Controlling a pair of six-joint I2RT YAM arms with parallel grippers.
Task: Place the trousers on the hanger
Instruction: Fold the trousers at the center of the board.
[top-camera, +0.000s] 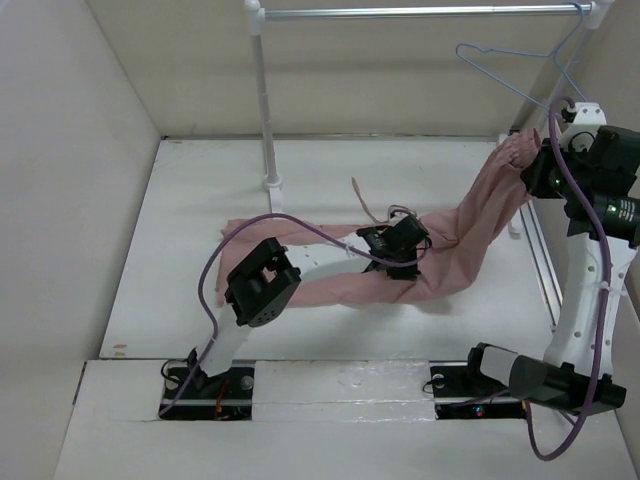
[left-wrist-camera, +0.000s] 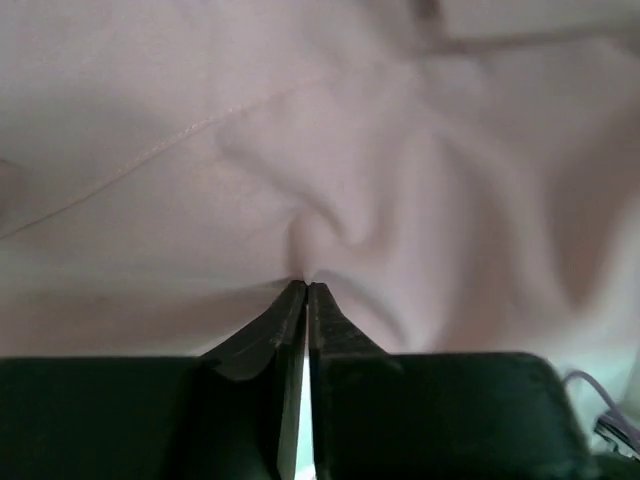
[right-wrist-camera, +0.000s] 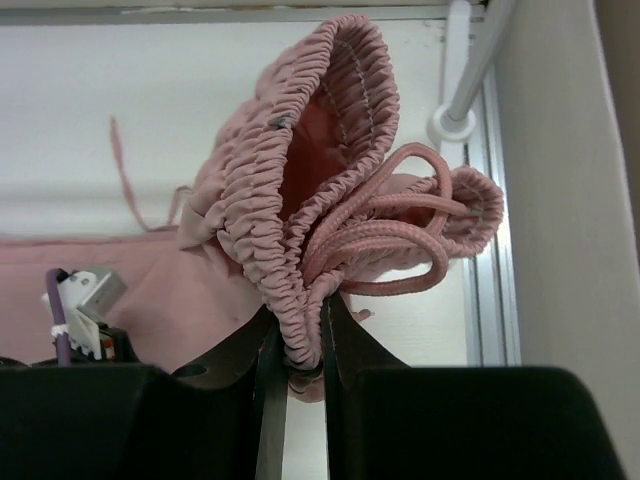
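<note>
The right hand (right-wrist-camera: 297, 345) grips the dusty-pink soft fabric trousers (top-camera: 470, 230) by the waistband below the thin pale-blue wire hanger (top-camera: 500, 77), the left hand (left-wrist-camera: 305, 287) pinches a fold on the white tabletop (top-camera: 200, 200); opposed pulling could strip either hold.

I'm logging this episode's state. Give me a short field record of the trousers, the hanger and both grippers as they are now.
trousers: legs lying on the table, waist end raised at the right
hanger: hooked on the rail, bare
left gripper: shut on leg fabric, low at the table
right gripper: shut on the gathered waist, held up near the hanger
task status: trousers not yet on hanger
</note>
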